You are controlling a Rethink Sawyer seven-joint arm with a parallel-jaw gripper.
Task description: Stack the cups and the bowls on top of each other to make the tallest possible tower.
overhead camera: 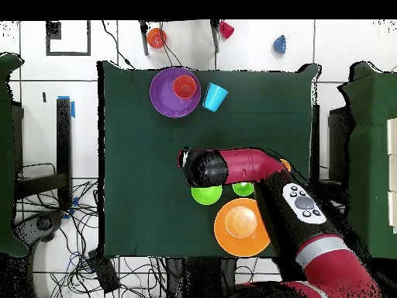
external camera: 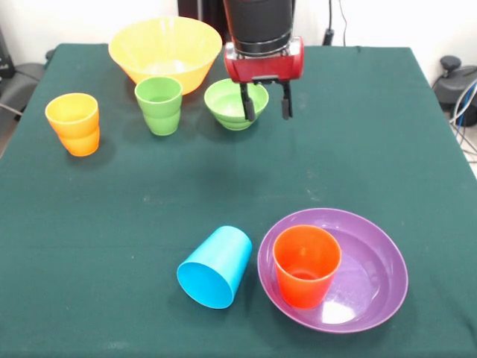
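Note:
My gripper (external camera: 265, 103) hangs open and empty at the far middle of the table. One finger (external camera: 247, 104) is over the right rim of the light green bowl (external camera: 232, 104); the other is beside the bowl. A green cup (external camera: 159, 105) stands upright left of that bowl, in front of the large yellow bowl (external camera: 165, 49). A yellow-orange cup (external camera: 73, 123) stands at far left. Near the front, an orange cup (external camera: 305, 265) stands upright in the purple bowl (external camera: 373, 272), and a light blue cup (external camera: 215, 266) lies on its side beside it.
In the overhead view my arm (overhead camera: 233, 167) covers the gripper and part of the light green bowl (overhead camera: 205, 195). Off the table, past its near edge, lie a small orange bowl (overhead camera: 157, 37), a magenta cup (overhead camera: 226, 29) and a blue bowl (overhead camera: 281, 43).

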